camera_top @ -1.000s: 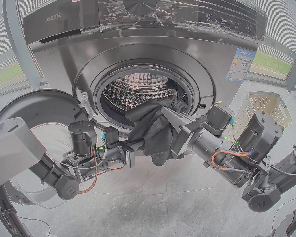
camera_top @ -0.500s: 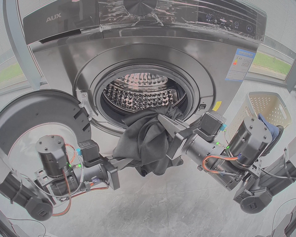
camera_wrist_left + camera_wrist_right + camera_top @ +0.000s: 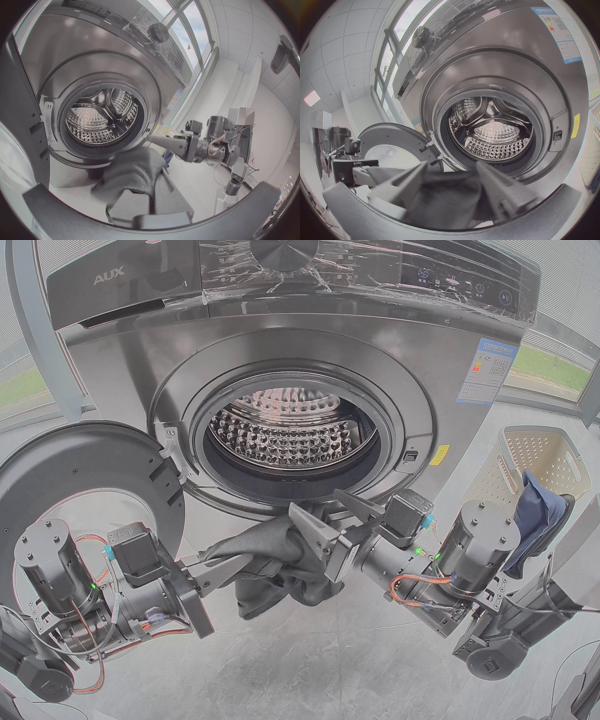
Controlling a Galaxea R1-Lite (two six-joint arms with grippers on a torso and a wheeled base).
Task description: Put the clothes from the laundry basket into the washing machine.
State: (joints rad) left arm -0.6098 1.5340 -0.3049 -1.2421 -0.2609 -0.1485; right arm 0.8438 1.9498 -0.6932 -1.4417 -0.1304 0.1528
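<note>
Dark grey garment (image 3: pixel 269 552) hangs outside the washing machine (image 3: pixel 281 334), just below the rim of the drum opening (image 3: pixel 290 427). Left gripper (image 3: pixel 240 562) pinches one end. The right gripper (image 3: pixel 312 500) has its jaws spread, with cloth bunched between them. Door (image 3: pixel 81 459) stands open to the left. Laundry basket (image 3: pixel 550 449) stands to the right, blue cloth (image 3: pixel 537 515) draped over its rim. The garment is crumpled and sags in folds.

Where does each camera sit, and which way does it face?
Head: high, looking forward and down at the washing machine drum; both arms, left gripper and right gripper at the dark garment.
Left wrist: low, facing the drum; own fingers holding the garment, right gripper beyond.
Right wrist: low, facing the drum; own spread fingers around the garment.
Shared: all three see drum and garment.
</note>
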